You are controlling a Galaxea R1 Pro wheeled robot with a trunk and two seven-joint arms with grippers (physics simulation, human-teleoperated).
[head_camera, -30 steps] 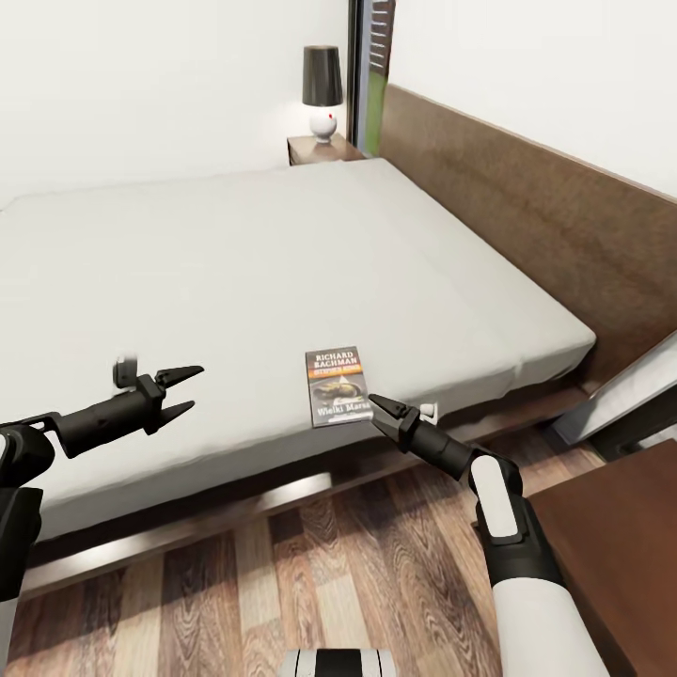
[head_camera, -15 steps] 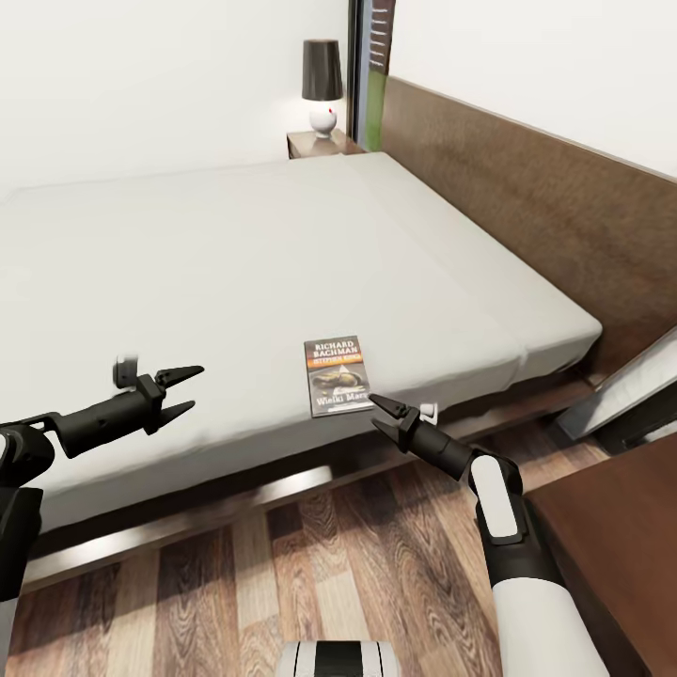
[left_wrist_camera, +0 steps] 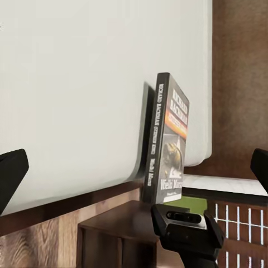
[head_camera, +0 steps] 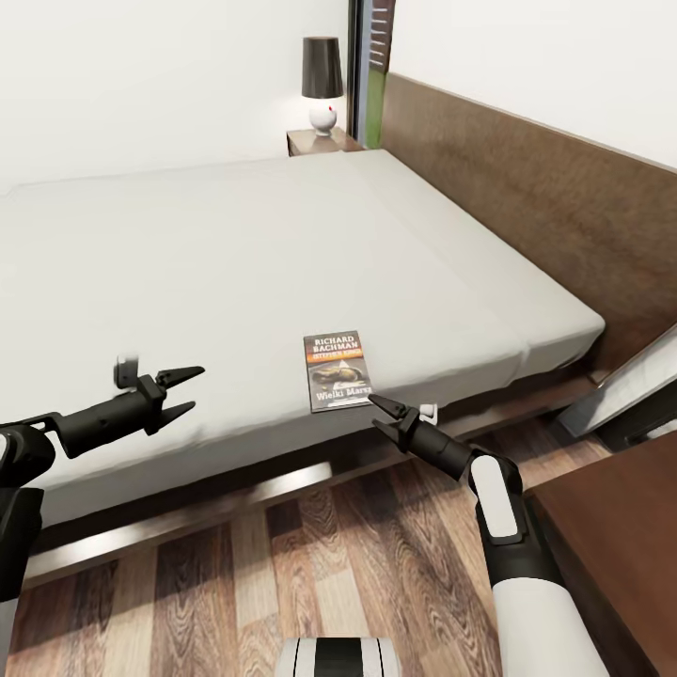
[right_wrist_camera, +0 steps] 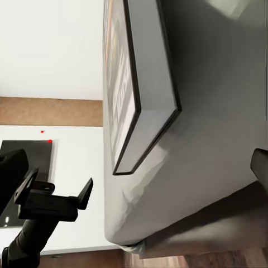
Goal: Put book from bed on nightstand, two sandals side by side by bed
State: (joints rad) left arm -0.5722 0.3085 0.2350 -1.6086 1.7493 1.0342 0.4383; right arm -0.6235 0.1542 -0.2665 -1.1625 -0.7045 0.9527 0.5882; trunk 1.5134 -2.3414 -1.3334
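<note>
Right tool seemingly just short of book

in front of me the bed spans most of the head view, its headboard running along the right side. the book lies flat on the mattress close to the near edge, right of centre. my right gripper sits just near and right of the book, off the mattress edge, jaws apart. my left gripper hangs over the near left part of the mattress, well apart from the book, jaws apart. a nightstand stands at the far end beside the headboard, with a lamp on it. another nightstand is at the near right. the floor lies between me and the bed.
</note>
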